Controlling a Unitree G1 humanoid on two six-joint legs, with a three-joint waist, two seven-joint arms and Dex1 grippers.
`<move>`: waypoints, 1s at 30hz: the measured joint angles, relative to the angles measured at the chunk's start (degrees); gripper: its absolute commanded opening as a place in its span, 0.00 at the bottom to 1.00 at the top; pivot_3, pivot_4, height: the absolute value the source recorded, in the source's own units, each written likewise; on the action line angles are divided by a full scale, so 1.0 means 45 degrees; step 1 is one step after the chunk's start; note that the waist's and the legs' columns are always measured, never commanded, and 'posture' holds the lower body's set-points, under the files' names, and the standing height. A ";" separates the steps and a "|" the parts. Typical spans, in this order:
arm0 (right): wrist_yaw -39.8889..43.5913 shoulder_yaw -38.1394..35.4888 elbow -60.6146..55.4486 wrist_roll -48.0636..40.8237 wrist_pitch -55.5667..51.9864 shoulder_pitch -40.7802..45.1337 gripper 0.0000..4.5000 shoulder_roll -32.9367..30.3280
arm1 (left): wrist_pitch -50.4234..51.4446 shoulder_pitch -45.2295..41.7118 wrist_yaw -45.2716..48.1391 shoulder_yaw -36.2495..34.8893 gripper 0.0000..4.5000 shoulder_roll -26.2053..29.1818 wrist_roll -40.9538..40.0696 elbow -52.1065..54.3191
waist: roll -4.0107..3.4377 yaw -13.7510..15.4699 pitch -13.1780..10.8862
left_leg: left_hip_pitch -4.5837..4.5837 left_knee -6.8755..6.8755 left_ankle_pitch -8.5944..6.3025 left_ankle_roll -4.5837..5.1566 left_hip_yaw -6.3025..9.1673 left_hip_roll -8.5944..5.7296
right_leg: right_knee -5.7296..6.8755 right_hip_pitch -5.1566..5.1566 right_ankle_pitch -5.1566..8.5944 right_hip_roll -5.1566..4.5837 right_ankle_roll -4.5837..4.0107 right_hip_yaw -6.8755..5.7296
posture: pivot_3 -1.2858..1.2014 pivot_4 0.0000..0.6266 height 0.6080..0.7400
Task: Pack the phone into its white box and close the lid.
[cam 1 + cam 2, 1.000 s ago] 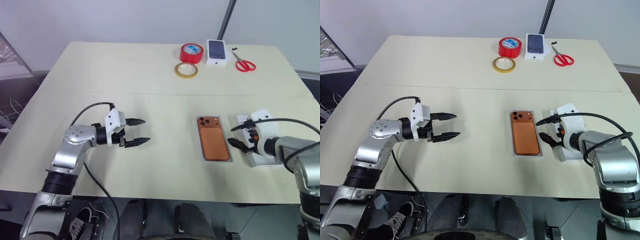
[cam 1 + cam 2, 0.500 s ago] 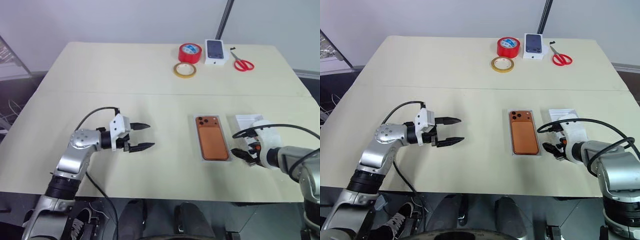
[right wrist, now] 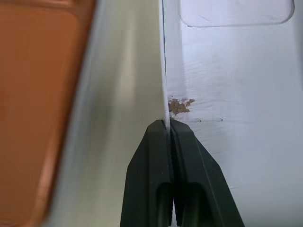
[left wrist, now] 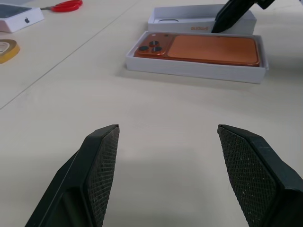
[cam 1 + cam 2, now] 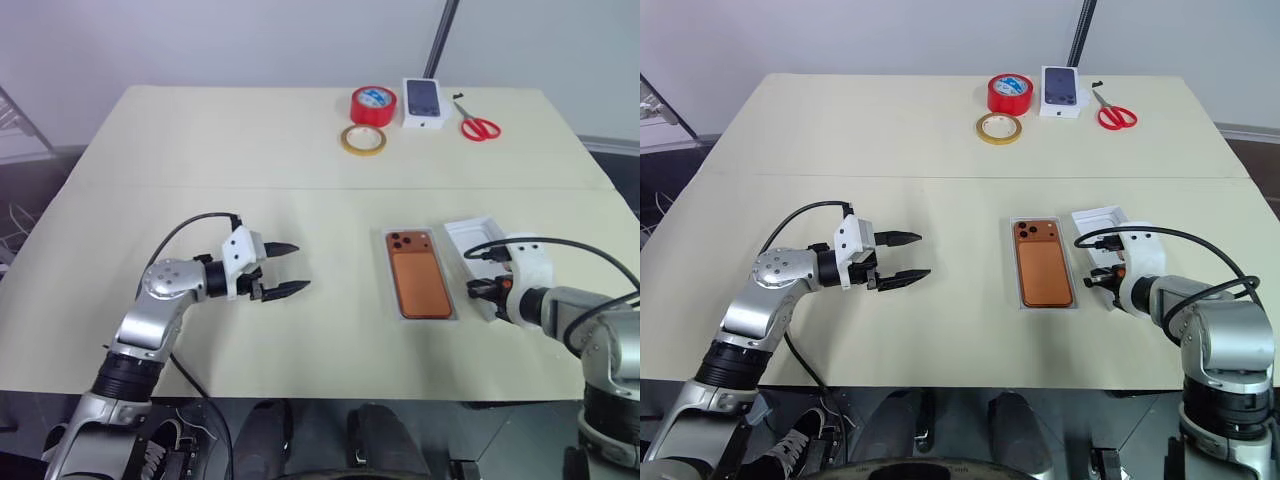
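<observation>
The copper-orange phone [image 5: 420, 284] lies camera side up inside the shallow white box [image 5: 421, 317] on the table, right of centre. Just to its right the box's lid [image 5: 470, 232] lies upturned. My right gripper [image 5: 470, 291] is shut on the lid's thin side wall [image 3: 161, 56], the one nearest the phone, with its tips pinched together on the rim. My left gripper [image 5: 302, 266] hovers open over bare table left of centre, pointing toward the box with nothing between its fingers [image 4: 102, 156].
At the far edge of the table stand a red tape roll [image 5: 372, 104], a yellow tape ring [image 5: 362, 140], a small white carton printed with a phone picture [image 5: 424, 102] and red scissors [image 5: 478, 127]. The box with the phone in it lies between my grippers.
My right gripper went from open beside the lid to shut on the lid's side wall, rolling as it did. The camera view has shifted a little. My left gripper stays open.
</observation>
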State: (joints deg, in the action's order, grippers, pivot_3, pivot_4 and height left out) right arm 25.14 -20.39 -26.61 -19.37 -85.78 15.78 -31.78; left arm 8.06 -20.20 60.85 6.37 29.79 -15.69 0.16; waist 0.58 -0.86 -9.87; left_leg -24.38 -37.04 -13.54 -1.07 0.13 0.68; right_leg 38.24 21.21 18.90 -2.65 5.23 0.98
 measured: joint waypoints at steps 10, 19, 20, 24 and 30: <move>-0.1239 -0.1325 0.2574 -0.0451 0.2560 0.3823 0.01 0.2582 | 0.0107 -0.0313 -0.0322 0.0037 0.77 -0.0229 0.0045 -0.0086 | -0.0007 0.0040 -0.0005 | -0.0006 0.0002 0.0001 -0.0001 -0.0009 -0.0003 | 0.0018 0.0021 0.0000 -0.0002 0.0001 0.0005 | 0.52 0.24 1.00; -0.2148 -0.5180 0.1674 -0.4678 -0.1188 0.5648 0.01 0.8027 | 0.0355 -0.0410 -0.0939 -0.0100 0.77 -0.0671 -0.0091 -0.0005 | -0.0032 0.0025 -0.0019 | -0.0012 0.0015 0.0004 -0.0008 -0.0014 0.0003 | 0.0058 0.0049 0.0000 -0.0012 0.0000 0.0011 | 0.52 0.24 1.00; -0.2189 -0.5206 0.1601 -0.5126 -0.1300 0.5619 0.01 0.8067 | 0.0363 -0.0416 -0.1000 -0.0112 0.77 -0.0679 -0.0154 0.0011 | -0.0032 0.0042 -0.0019 | -0.0012 0.0013 0.0005 -0.0008 -0.0014 0.0001 | 0.0057 0.0048 0.0000 -0.0016 0.0000 0.0010 | 0.52 0.24 1.00; -0.2967 -0.4745 0.1531 -0.9414 -0.1411 0.3556 0.01 0.7117 | 0.0371 -0.0422 -0.1310 -0.0199 0.77 -0.0947 -0.0287 0.0253 | -0.0026 0.0093 -0.0016 | -0.0016 0.0012 0.0001 -0.0003 -0.0015 -0.0026 | 0.0004 0.0014 0.0000 -0.0057 0.0001 -0.0003 | 0.52 0.24 1.00; -0.5916 -0.2585 0.1853 -1.6112 -0.0345 0.0022 0.01 0.4777 | 0.0545 -0.0360 -0.1520 0.0034 0.77 -0.1527 -0.0371 0.0689 | -0.0029 -0.0066 -0.0016 | -0.0015 0.0019 -0.0002 0.0005 -0.0028 0.0002 | 0.0013 0.0030 0.0000 -0.0022 0.0002 0.0011 | 0.52 0.24 1.00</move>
State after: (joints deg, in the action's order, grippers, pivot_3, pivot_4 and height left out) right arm -1.49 -32.03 -18.27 -91.87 -87.33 15.88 -10.28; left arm 10.51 -21.82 54.02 6.52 22.92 -17.36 3.26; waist 0.45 -1.15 -9.95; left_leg -24.45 -36.96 -13.55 -1.05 0.01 0.69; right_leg 38.30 21.34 18.90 -2.75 5.24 1.03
